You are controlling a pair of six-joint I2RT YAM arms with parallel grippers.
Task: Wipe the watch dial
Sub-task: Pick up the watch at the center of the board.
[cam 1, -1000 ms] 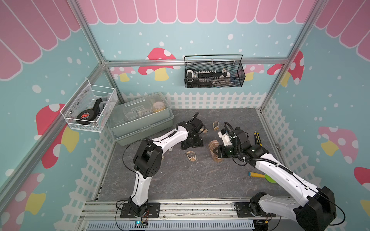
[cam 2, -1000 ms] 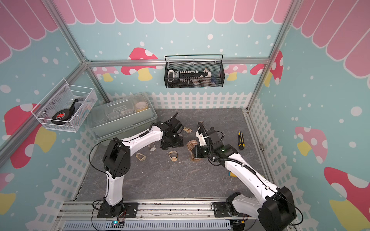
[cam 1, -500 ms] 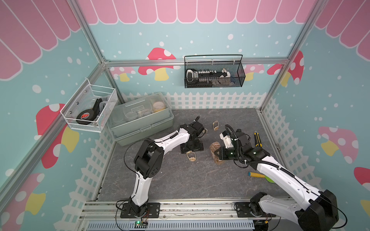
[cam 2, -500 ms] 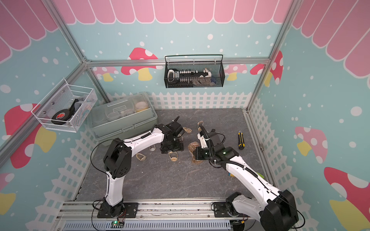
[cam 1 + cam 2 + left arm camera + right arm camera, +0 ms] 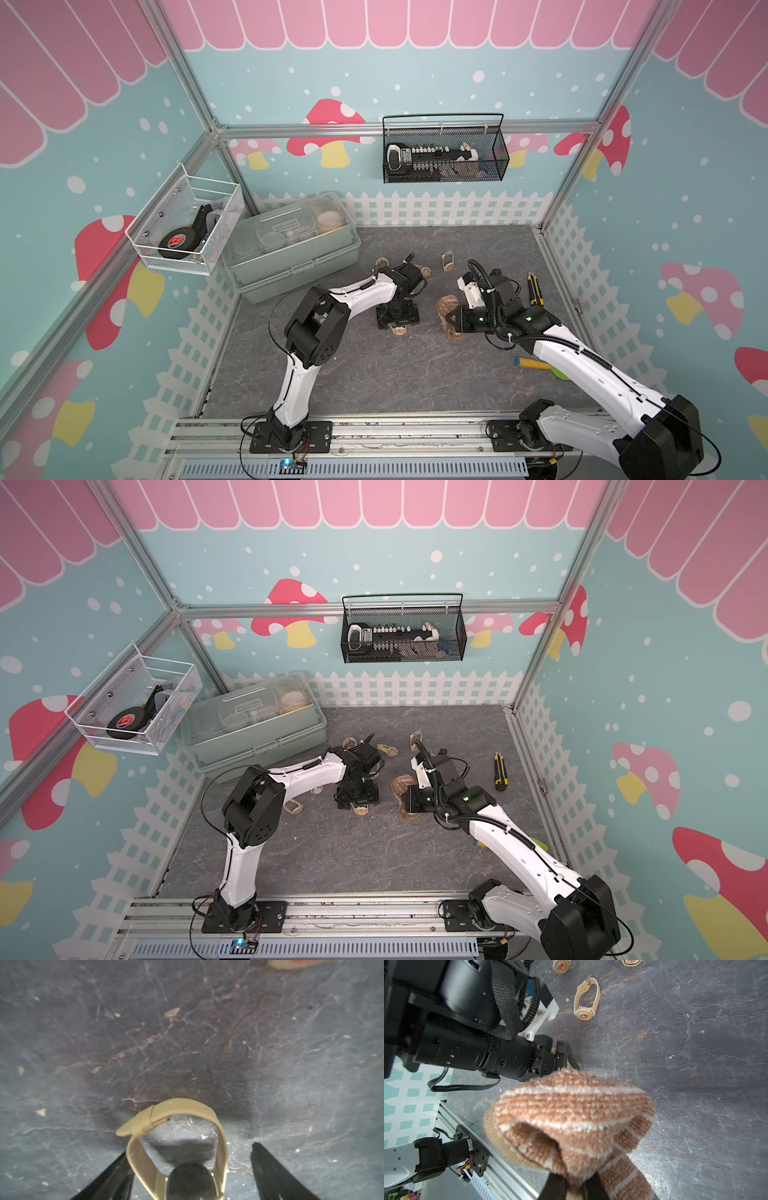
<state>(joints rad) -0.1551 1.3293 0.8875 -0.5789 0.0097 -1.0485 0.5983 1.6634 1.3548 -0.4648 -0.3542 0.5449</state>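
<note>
We see the left gripper point(image 5: 189, 1149) close to the dark, veined desk point(image 5: 187, 1032), its black jaws spread wide apart. Between them stands a beige watch point(image 5: 182, 1108), its strap buckled into a loop that reaches away from the camera, with the dark oval case point(image 5: 191, 1180) nearest us. One side of the strap lies just beside a jaw, perhaps touching; the other jaw is clear of it. A beige thing point(image 5: 295, 963) with red on it is cut off at the picture's edge.

Mushroom-print walls point(image 5: 374, 62), grey marbled floor point(image 5: 374, 374)
</note>
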